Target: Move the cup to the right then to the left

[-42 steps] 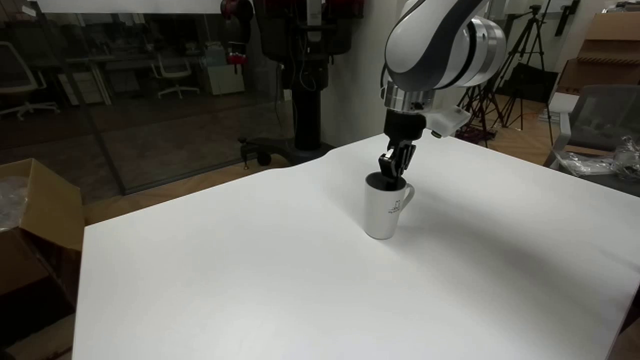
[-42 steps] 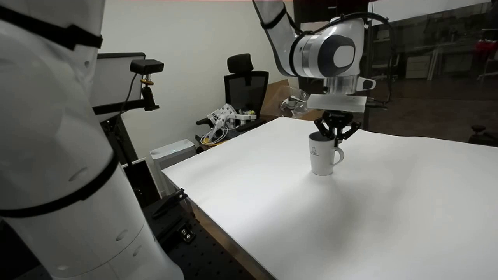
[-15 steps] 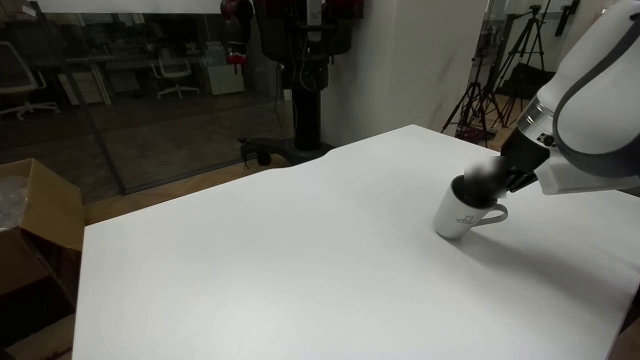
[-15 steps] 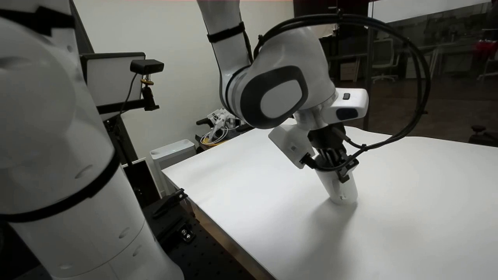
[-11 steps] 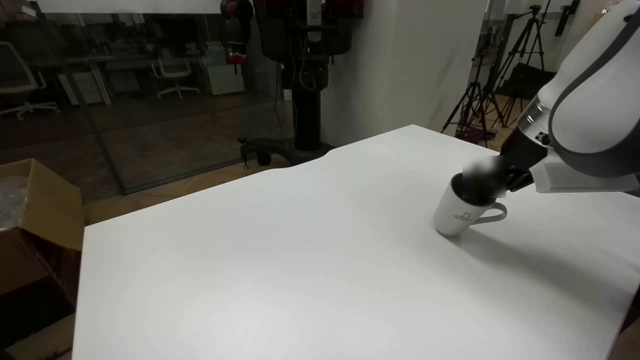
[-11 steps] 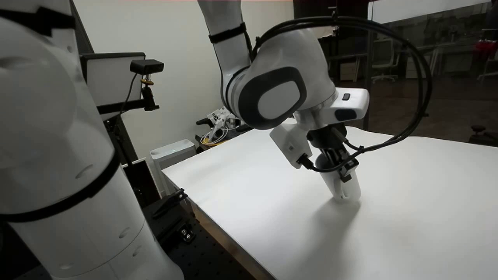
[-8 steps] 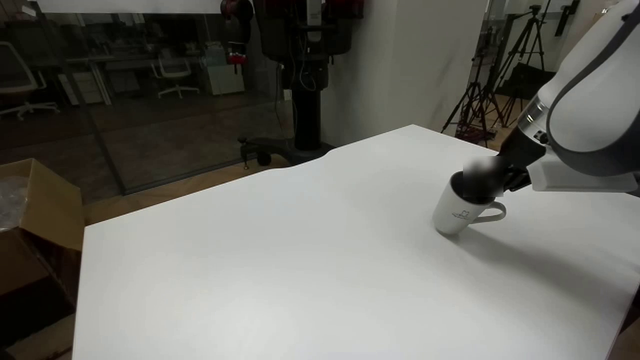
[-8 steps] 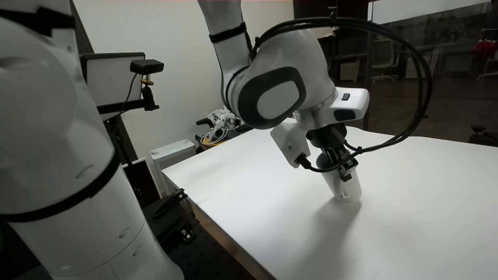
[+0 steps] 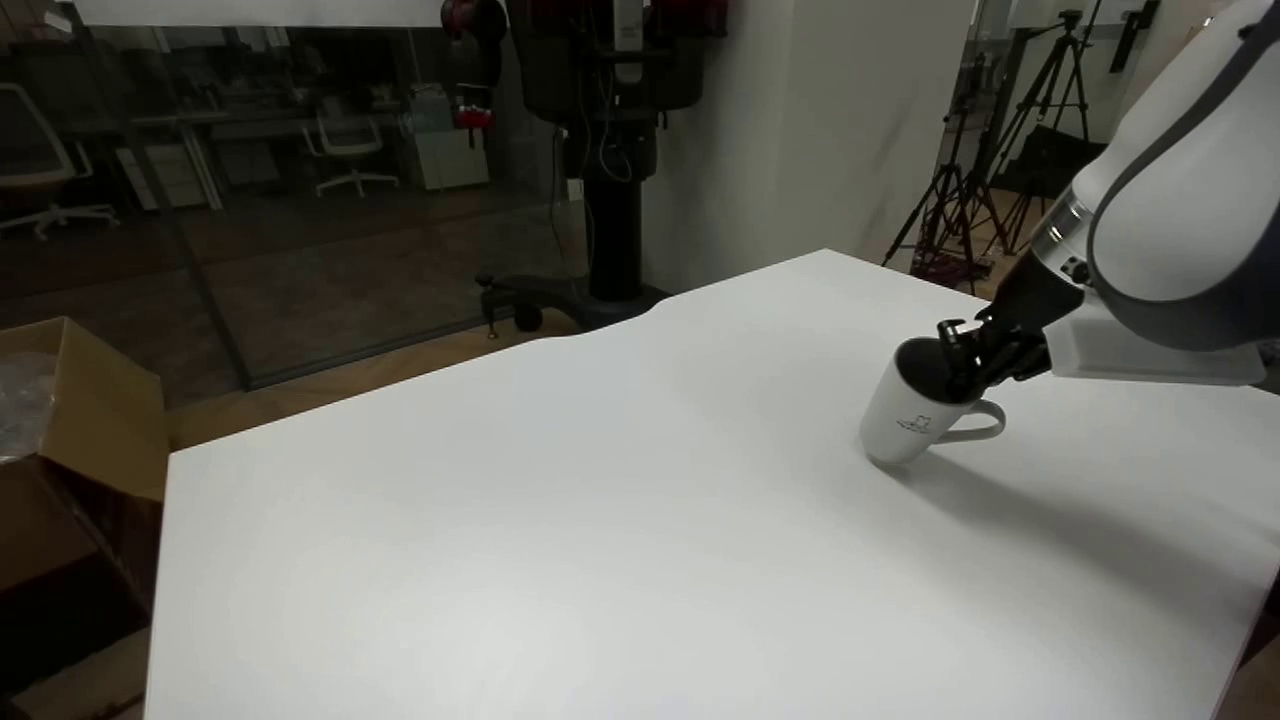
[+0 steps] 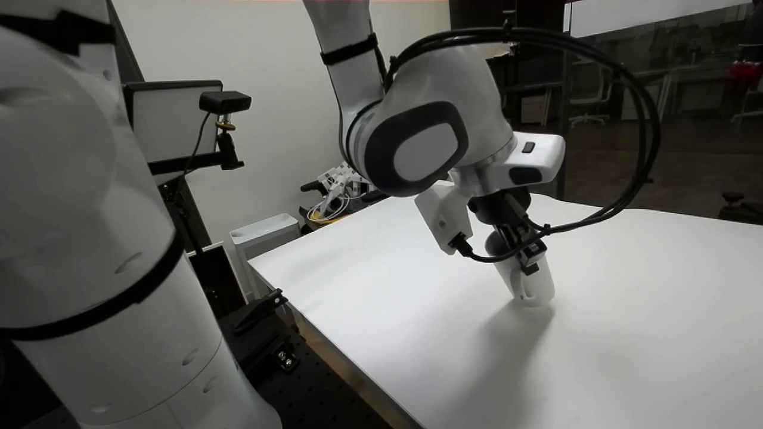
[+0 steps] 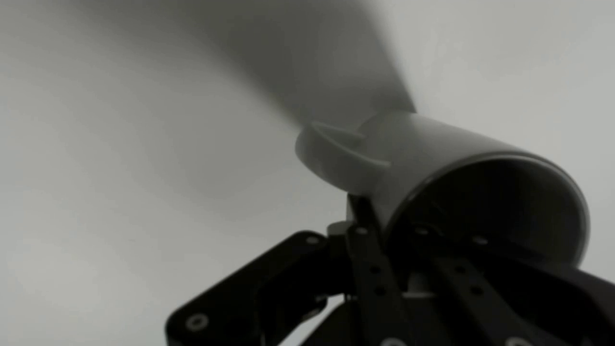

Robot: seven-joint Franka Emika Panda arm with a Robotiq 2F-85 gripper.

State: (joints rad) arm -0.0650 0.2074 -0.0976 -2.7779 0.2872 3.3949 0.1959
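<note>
The gripper (image 11: 386,239) is pinching the cup (image 9: 908,418) by its rim, one finger (image 11: 459,276) reaching inside, one outside near the handle (image 11: 332,162); the cup is slanting along the gripper's line, base touching the table (image 9: 500,520) or just above, I cannot tell, and probably needing straightening before release

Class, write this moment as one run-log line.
pincer: clamping cup by one side | cup: tilted | table contact: unclear

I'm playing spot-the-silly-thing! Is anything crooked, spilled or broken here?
Yes, the cup is crooked: in both exterior views it leans over instead of standing straight. The hand pinches its wall at the rim, which probably tilts it. I see no spill or crack, but the inside is too dark to check.
</note>
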